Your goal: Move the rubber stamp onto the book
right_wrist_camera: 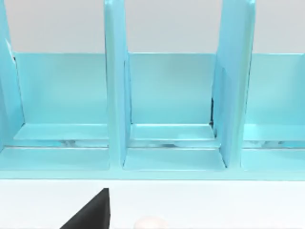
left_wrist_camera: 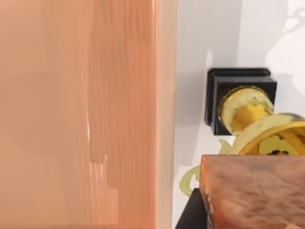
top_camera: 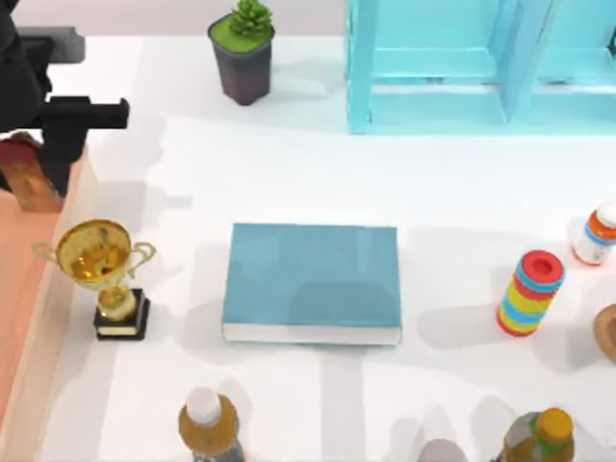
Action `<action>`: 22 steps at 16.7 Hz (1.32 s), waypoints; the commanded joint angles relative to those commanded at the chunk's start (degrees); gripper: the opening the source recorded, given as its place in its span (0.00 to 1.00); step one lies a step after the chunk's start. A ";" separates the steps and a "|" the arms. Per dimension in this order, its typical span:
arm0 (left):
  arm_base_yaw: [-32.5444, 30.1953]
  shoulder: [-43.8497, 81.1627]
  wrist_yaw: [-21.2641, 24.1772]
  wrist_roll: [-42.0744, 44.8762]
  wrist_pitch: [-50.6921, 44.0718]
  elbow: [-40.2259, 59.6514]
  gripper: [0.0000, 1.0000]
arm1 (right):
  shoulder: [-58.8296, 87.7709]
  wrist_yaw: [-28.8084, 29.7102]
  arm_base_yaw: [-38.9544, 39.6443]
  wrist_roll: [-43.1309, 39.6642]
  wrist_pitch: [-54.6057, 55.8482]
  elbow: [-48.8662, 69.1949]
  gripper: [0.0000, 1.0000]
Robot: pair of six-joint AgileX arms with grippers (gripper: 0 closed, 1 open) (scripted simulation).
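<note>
Top view first: the table (top_camera: 289, 183) is plain white with soft shadows all over it, and a peachy wood-look strip (top_camera: 17, 289) runs down its left edge. The book (top_camera: 313, 279) lies flat about mid-table, teal cover up, white page edges facing the near side, nothing on it. Our left gripper (top_camera: 31, 171) is way over at the far left, above that wood strip, pinching the rubber stamp (top_camera: 29, 191), so the stamp is well apart from the book, with a gold trophy (top_camera: 101, 260) on a black base between them. A potted plant (top_camera: 243, 53) and a light-blue shelf unit (top_camera: 433, 67) sit along the far edge. A rainbow-striped cylinder (top_camera: 529, 294) and a small orange-and-white bottle (top_camera: 595, 234) stand near the right side, and a couple of bottles (top_camera: 207, 423) line the near edge. In the left wrist view we get the stamp's marbled brown body (left_wrist_camera: 252, 191) up close, the trophy beyond it, white tabletop, and the wood strip taking up half the picture. In the right wrist view we face the shelf unit's open compartments, a pale grey wall (right_wrist_camera: 167, 24) behind it and white tabletop in front. A black bit of our right gripper (right_wrist_camera: 90, 214) pokes in, and we can't tell whether that claw is spread or pressed together.
</note>
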 joint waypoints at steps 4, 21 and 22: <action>0.14 0.31 0.24 0.27 0.29 0.38 0.00 | 0.00 0.00 0.00 0.00 0.00 0.00 1.00; -30.07 23.68 0.13 -29.80 9.17 14.38 0.00 | 0.00 0.00 0.00 0.00 0.00 0.00 1.00; -30.07 23.68 0.13 -29.80 9.17 14.38 0.00 | 0.00 0.00 0.00 0.00 0.00 0.00 1.00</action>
